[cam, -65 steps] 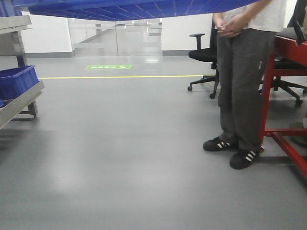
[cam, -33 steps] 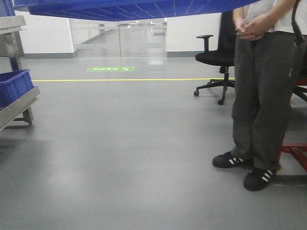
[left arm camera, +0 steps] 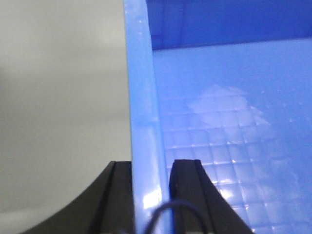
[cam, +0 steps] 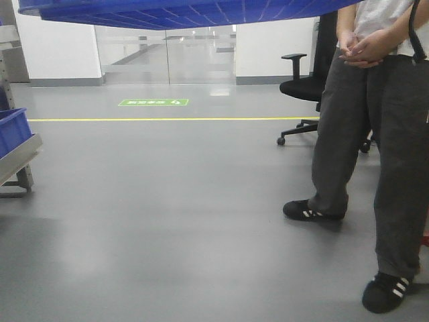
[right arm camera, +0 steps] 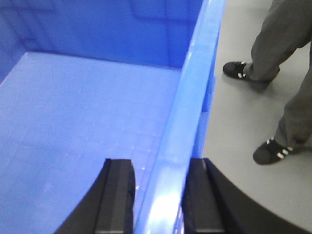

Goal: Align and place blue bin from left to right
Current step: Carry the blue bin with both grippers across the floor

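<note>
Blue bin (cam: 188,12) hung high above the floor (cam: 167,221), cropped to its gridded underside in the front view. Left gripper (left arm camera: 151,166) and right gripper (right arm camera: 158,166) each clamped its rim.

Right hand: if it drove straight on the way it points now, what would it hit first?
The bin: the right hand straddles its rim, so the wall would just slide deeper between the fingers. Beyond that, the inner finger would probably reach the bin's bottom, though depth is unclear.
</note>
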Tool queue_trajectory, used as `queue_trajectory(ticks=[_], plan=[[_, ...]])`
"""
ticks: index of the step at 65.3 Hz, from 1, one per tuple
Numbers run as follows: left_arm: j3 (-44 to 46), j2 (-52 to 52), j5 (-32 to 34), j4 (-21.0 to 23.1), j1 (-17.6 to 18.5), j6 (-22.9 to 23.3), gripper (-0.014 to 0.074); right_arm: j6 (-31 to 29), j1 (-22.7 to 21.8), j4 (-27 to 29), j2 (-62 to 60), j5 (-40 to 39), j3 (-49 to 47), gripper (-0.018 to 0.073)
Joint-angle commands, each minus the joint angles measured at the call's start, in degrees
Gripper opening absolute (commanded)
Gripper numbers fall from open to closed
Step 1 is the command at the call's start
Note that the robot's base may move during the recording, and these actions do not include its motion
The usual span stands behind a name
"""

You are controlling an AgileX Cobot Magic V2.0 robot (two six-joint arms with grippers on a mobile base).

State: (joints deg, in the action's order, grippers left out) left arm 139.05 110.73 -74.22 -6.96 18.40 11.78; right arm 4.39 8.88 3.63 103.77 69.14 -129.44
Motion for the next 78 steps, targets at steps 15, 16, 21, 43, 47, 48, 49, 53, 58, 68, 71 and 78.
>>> queue_trajectory(ticks=[15, 16, 21, 43, 47, 48, 49, 53, 58, 68, 71, 78], plan=[[0.99, -1.66, 4.25, 1.12, 0.65, -0.68, -0.0111, 0.73, -0.28, -0.37, -1.05, -5.37, -1.10, -0.0068], [0.99, -1.66, 4.25, 1.12, 0.65, -0.68, -0.0111, 0.73, -0.28, -0.37, -1.05, -5.37, -1.10, -0.0068], [0.99, -1.66, 4.25, 1.12, 0.65, -0.68, -0.0111, 0.73, -0.28, -0.37, -1.05, -5.37, -1.10, -0.0068], [0.99, -1.66, 4.25, 1.12, 0.65, -0.68, -0.0111, 0.73, -0.28, -0.37, -1.05, -5.37, -1.10, -0.0068], [0.99, -1.66, 4.25, 1.12, 0.65, -0.68, -0.0111, 0.73, -0.28, -0.37, -1.05, -5.37, -1.10, -0.0068], [0.99, -1.66, 4.25, 1.12, 0.65, -0.68, -0.0111, 0.73, -0.28, -0.37, -1.05, -5.37, -1.10, -0.0068], [0.99, -1.66, 4.25, 1.12, 0.65, -0.68, -0.0111, 0.73, -0.28, -0.37, -1.05, -5.37, -1.10, -0.0068], [0.99, -1.66, 4.25, 1.12, 0.65, -0.68, -0.0111, 0.73, -0.28, -0.37, -1.05, -5.37, -1.10, -0.0068], [0.99, -1.66, 4.25, 1.12, 0.65, -0.68, -0.0111, 0.73, -0.28, -0.37, -1.05, -5.49, -1.10, -0.0068], [0.99, -1.66, 4.25, 0.91, 0.65, -0.68, -0.0111, 0.73, -0.28, -0.37, -1.05, -5.49, -1.10, -0.0068], [0.99, -1.66, 4.25, 0.91, 0.65, -0.68, -0.0111, 0.73, -0.28, -0.37, -1.05, -5.49, -1.10, -0.0068], [0.99, -1.66, 4.25, 0.74, 0.65, -0.68, -0.0111, 0.73, -0.28, -0.37, -1.05, -5.49, -1.10, -0.0068]])
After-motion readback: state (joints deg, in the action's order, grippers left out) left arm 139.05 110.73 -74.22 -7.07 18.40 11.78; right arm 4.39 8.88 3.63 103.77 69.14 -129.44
